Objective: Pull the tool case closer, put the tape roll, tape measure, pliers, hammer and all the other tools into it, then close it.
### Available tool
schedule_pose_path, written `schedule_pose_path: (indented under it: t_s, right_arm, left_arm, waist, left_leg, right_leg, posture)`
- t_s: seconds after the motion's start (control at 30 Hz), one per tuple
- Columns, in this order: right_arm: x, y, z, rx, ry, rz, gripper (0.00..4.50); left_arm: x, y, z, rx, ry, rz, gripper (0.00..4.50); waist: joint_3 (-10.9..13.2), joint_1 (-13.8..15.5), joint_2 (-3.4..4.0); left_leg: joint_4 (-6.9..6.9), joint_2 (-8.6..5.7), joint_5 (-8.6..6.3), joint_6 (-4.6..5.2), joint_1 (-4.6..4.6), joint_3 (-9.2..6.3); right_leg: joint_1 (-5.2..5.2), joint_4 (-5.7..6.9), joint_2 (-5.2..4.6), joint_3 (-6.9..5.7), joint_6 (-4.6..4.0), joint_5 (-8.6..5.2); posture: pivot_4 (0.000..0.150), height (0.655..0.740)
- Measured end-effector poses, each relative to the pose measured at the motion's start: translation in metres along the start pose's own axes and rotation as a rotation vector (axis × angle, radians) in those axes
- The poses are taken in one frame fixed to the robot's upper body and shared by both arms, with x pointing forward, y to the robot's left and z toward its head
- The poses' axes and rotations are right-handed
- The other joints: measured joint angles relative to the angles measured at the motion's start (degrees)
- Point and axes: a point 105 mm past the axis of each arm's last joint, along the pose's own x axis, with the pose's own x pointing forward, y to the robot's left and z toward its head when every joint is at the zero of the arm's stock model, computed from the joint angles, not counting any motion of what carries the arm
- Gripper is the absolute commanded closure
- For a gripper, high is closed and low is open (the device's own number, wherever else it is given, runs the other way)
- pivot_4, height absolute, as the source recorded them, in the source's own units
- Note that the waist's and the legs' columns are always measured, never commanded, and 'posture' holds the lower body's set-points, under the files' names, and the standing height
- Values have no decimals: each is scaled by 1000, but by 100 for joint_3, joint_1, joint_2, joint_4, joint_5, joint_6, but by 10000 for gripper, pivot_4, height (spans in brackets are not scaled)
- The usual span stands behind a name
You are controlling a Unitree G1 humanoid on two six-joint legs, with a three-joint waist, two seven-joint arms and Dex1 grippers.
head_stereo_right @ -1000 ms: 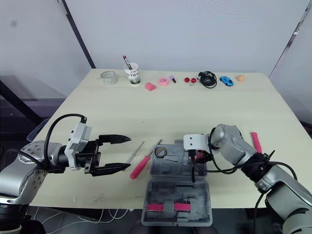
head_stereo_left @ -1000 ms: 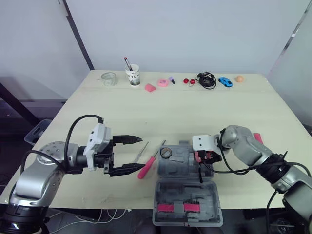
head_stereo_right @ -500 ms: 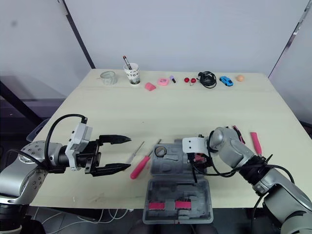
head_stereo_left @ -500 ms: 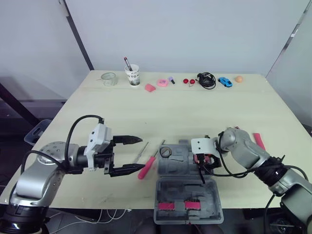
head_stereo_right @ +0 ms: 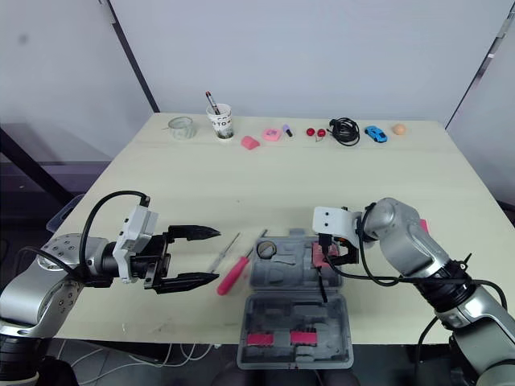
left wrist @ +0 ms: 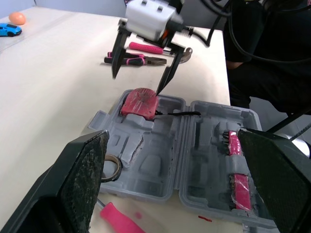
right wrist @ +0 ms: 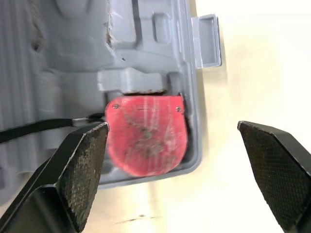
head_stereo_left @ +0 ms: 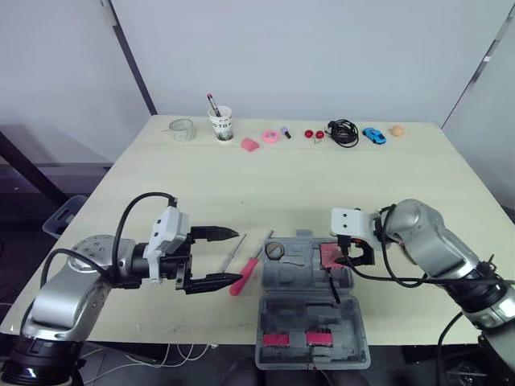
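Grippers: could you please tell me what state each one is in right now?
Left gripper: open, holding nothing.
Right gripper: open, empty, over the tape measure lying in the tool case.

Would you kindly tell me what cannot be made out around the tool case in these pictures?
1. Tape roll: left wrist view, half covered by a finger of the left gripper; whether it is seated in the case or on the rim, I cannot tell.
2. Hammer: left wrist view, the right gripper covers a small part of its shaft.
3. Pink inserts in the tool case lid: eye views, too small to identify.

Pale table (head_stereo_left: 322, 185) — tool case (head_stereo_left: 296, 272), pink screwdriver (head_stereo_left: 241, 282), cup (head_stereo_left: 220, 124).
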Motion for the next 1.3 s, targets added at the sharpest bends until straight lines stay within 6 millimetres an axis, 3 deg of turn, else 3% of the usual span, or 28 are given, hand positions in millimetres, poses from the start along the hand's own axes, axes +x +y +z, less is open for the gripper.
schedule_pose_path:
  t_s: [0.1, 0.33, 0.83, 1.07, 1.3]
  right_arm:
    - [-6, 2, -4, 109, -118, -26, 240]
    - [-4, 7, -4, 231, -335, -76, 33889]
    - [26, 9, -27, 370, -603, -180, 33889]
    - [42, 19, -49, 406, -603, -180, 33889]
    - [52, 20, -60, 420, -585, -194, 33889]
  left_arm:
    - [0, 0, 0, 5, 3, 2, 0]
    - [2, 1, 2, 14, -6, -2, 0]
    - [2, 3, 2, 28, 5, -1, 0]
    - [2, 4, 2, 29, 6, 0, 0]
    - [2, 4, 3, 30, 6, 4, 0]
  waist:
    - [0, 1, 0]
    - [-1, -7, -2]
    - [0, -12, 0]
    - [0, -17, 1]
    - [-9, -16, -10]
  left_leg:
    - [-1, 0, 0, 0, 0, 1]
    - [-1, 0, 0, 0, 1, -1]
    - [-1, 0, 0, 0, 3, 2]
    - [-1, 0, 0, 0, 4, 3]
    - [-1, 0, 0, 0, 14, 3]
  right_leg:
    - [1, 0, 0, 0, 0, 0]
    - [1, 1, 2, 1, 0, 0]
    - [1, 0, 2, 5, 0, 0]
    - [1, 1, 2, 6, 0, 0]
    - [8, 2, 2, 8, 0, 0]
  posture:
    - [1500, 7400]
    - [1500, 7400]
    - [1500, 7400]
    - [1500, 7400]
    - [1500, 7400]
